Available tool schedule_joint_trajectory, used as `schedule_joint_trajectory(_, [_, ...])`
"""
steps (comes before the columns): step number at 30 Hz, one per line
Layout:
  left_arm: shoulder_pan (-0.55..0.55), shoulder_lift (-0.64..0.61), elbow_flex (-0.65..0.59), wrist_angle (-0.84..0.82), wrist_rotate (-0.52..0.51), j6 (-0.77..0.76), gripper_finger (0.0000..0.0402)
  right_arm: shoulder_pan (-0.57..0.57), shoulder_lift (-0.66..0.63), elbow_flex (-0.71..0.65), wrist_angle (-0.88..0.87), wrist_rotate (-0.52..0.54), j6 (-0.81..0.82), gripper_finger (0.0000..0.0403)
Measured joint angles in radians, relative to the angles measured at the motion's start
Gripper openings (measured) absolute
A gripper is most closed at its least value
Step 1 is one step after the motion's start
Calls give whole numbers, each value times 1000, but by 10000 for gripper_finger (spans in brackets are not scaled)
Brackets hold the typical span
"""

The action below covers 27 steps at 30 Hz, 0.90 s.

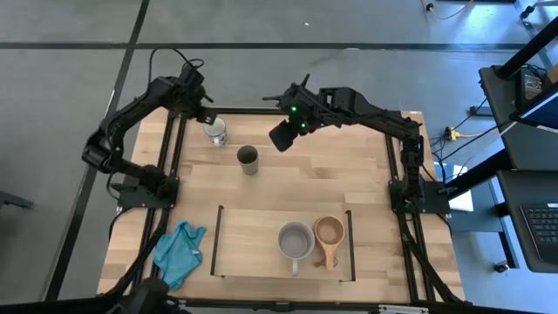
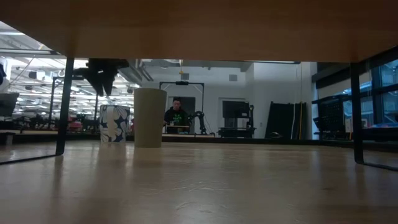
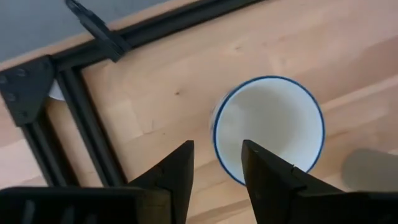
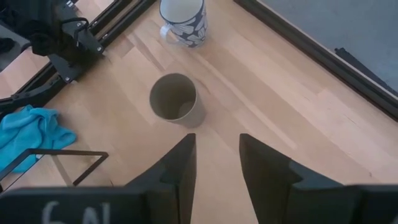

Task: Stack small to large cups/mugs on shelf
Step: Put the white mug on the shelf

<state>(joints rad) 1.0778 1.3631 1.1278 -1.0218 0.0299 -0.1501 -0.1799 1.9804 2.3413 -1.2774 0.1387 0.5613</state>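
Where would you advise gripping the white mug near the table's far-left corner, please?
Grip the white mug by its rim wall, coming straight down. It stands upright with its mouth open, and the left gripper hangs open just above it, one finger already over the rim.

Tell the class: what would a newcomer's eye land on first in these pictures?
Probably the left gripper, fingers open, poised over the white mug at the table's far left corner. Next, the right gripper hovering open beside the olive cup, while the grey mug and wooden cup sit on the shelf.
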Motion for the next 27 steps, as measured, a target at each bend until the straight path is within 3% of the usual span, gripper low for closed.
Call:
schedule_joint_trajectory(14, [-31, 122, 0, 24, -13, 40, 129, 0, 0, 0, 0, 0, 7, 123])
schedule_joint_trajectory(27, [-23, 135, 0, 44, -69, 108, 127, 0, 0, 0, 0, -1, 13, 123])
